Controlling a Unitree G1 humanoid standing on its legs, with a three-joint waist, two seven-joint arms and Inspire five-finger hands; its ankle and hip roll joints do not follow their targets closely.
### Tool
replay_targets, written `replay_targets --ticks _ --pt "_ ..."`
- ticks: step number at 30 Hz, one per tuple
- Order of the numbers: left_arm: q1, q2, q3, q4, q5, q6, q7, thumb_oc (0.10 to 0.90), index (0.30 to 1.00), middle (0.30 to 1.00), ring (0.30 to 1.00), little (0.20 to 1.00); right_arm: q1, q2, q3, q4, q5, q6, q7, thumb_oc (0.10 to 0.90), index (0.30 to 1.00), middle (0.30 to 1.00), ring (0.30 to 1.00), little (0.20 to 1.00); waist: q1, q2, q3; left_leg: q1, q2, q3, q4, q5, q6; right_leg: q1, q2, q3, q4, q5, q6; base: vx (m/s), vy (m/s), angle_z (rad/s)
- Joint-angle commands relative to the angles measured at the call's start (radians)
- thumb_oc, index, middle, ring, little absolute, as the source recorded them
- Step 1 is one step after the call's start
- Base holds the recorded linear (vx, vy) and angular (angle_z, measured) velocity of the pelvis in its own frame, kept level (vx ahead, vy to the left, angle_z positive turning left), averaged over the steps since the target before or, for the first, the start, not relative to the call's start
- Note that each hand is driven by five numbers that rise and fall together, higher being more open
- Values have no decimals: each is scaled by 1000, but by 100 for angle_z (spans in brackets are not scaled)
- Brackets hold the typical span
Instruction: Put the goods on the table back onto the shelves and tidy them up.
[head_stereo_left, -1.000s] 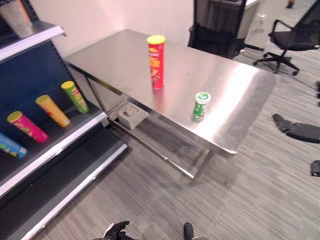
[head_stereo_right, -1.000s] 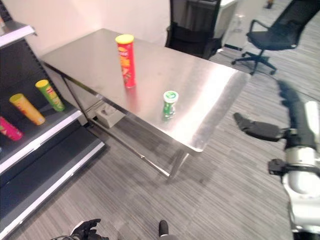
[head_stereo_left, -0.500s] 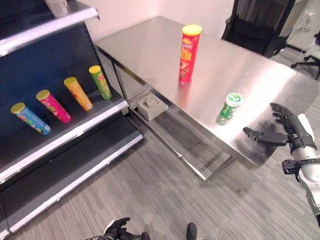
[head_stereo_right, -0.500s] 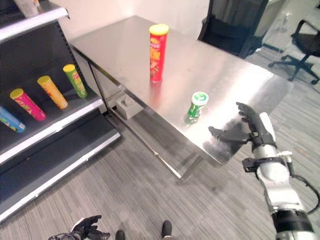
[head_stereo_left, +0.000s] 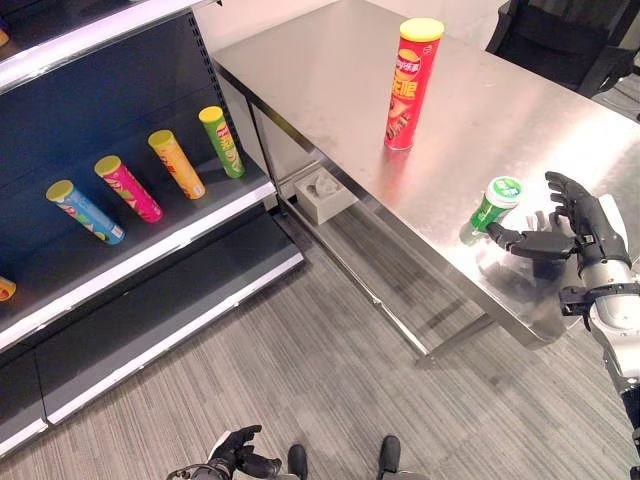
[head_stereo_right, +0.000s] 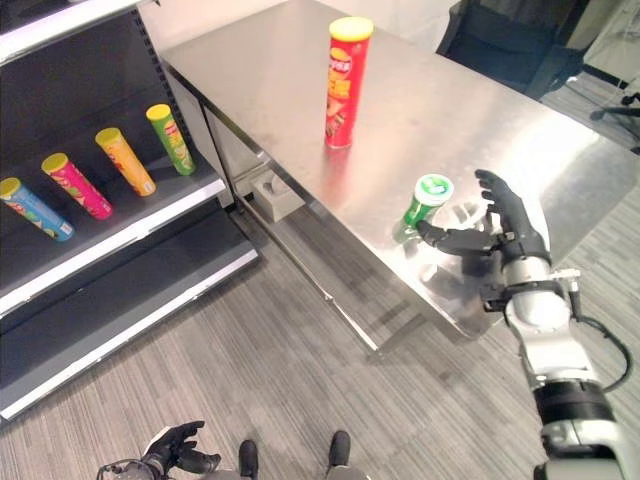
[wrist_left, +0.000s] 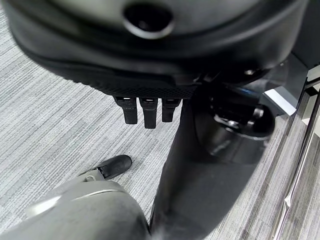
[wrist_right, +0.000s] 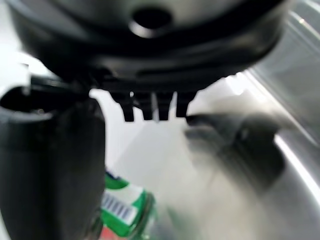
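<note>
Right hand (head_stereo_right: 505, 232) open beside green can (head_stereo_right: 424, 203); red tube (head_stereo_right: 342, 84) upright behind, 4 shelf tubes (head_stereo_left: 150, 179).

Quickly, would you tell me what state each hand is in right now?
Left hand: low over the floor, fingers open.
Right hand: open, beside the green can, not holding it.

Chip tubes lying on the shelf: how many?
4, side by side on one shelf board: blue tube, pink tube, orange tube, green tube. An orange thing at the view's edge may be another.
</note>
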Motion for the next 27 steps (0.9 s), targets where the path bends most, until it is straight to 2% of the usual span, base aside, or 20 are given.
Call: replay_targets --ticks 1,5,6,8,22,27 --pt "-2 71 -45 27 -19 -16 17 800 900 900 900 900 -111 -67 18 -31 11 -68 -50 800 900 900 900 900 37 -81 -52 -7 47 20 -13 22 -58 46 -40 23 14 -46 73 12 -27 9" --pt "1 69 -45 27 -17 -16 20 800 900 900 900 900 -123 -60 34 -28 10 -69 -48 800 900 900 900 900 41 -81 -50 -8 47 16 -13 23 -60 54 -39 11 14 -50 72 6 -6 2" --pt "0 69 -45 24 -17 -15 21 800 900 900 900 900 -123 -60 35 -29 8 -68 -48 744 815 815 815 815 42 -81 -50 -8 47 15 -13 22 -60 55 -39 9 14 -51 72 15 -6 8" --pt "2 70 -42 21 -17 -15 20 800 900 900 900 900 -117 -58 36 -38 2 -64 -43 400 300 300 300 300 43 -81 -50 -9 47 10 -13 21 -60 57 -39 7 14 -53 71 17 -1 7" --pt "5 75 -18 9 -5 -13 28 800 900 900 900 900 -35 -64 -52 -130 -39 -66 -61 400 300 300 300 300 34 -88 -50 6 43 14 -13 2 -54 64 -43 15 14 -58 74 1 0 0" --pt "3 78 3 1 -3 -11 33 800 900 900 900 900 -3 -82 -116 -240 -84 -74 -87 400 300 300 300 300 24 -92 -58 16 47 20 -13 -5 -52 68 -43 20 14 -60 74 0 0 0"
